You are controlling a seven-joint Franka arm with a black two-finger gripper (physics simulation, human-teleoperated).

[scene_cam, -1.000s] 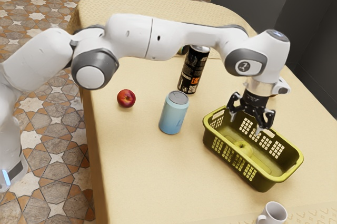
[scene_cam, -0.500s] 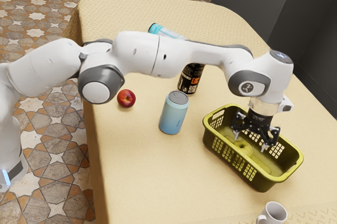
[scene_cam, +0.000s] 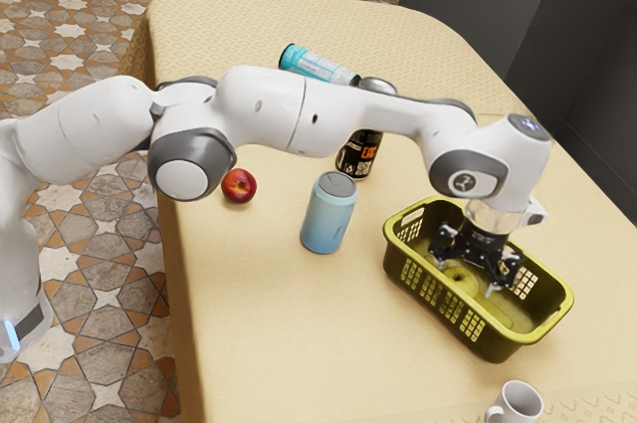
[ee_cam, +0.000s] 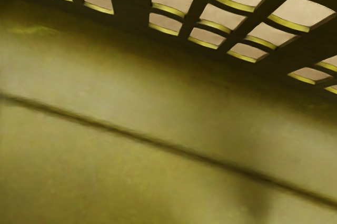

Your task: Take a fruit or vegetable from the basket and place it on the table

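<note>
My gripper [scene_cam: 465, 276] is down inside the green basket [scene_cam: 485, 342], its two fingers spread apart. A yellow-green apple [scene_cam: 458, 282] lies on the basket floor, between or just behind the fingertips as the exterior view shows it; contact cannot be made out. Part of the apple is hidden by the hand. In the wrist view the basket's floor [ee_cam: 158, 97] lies under the hand, with the slotted side wall [ee_cam: 131, 8] beyond it.
On the tablecloth [scene_cam: 269, 343] stand a blue can [scene_cam: 329, 214] and a dark can [scene_cam: 356, 156], with a red apple [scene_cam: 239, 186] to the exterior view's left. A cyan-labelled cylinder [scene_cam: 317, 63] lies farther back; a white mug [scene_cam: 518, 405] is near the lower edge.
My hand has come down from above the basket's rim into it, then shifted slightly toward the exterior view's left. The fingers have stayed apart, and the basket and apple have not moved.
</note>
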